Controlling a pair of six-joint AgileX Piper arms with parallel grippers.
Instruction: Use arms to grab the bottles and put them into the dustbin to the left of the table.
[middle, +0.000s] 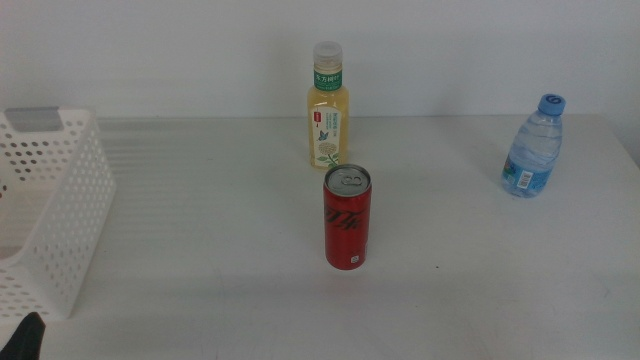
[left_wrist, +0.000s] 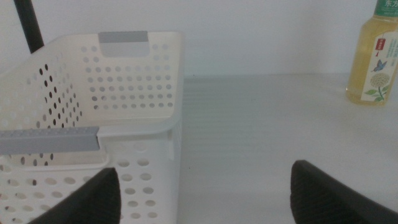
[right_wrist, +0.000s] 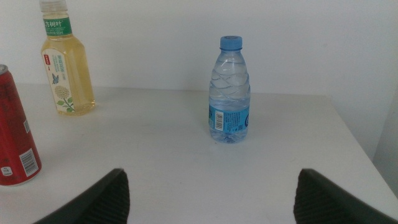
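Bottles (middle: 329, 105) untouched; both grippers' fingers (right_wrist: 93, 199) wide apart, empty.

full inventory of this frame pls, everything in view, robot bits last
tea bottle: 1, yellow drink, beige cap, green-white label; upright at the back of the table, middle.
can: 1, red with silver top; upright in front of the tea bottle, apart from it.
water bottle: 1, clear with blue cap and label; upright on the right side, alone.
basket: 1, white with round holes, grey handle strips; at the table's left edge, nothing seen inside.
table: 1, white-grey, matte.
left gripper: 1, dark jaws, open; beside the basket, facing the empty table between it and the tea bottle.
right gripper: 1, dark jaws, open; raised, facing the water bottle, touching nothing.
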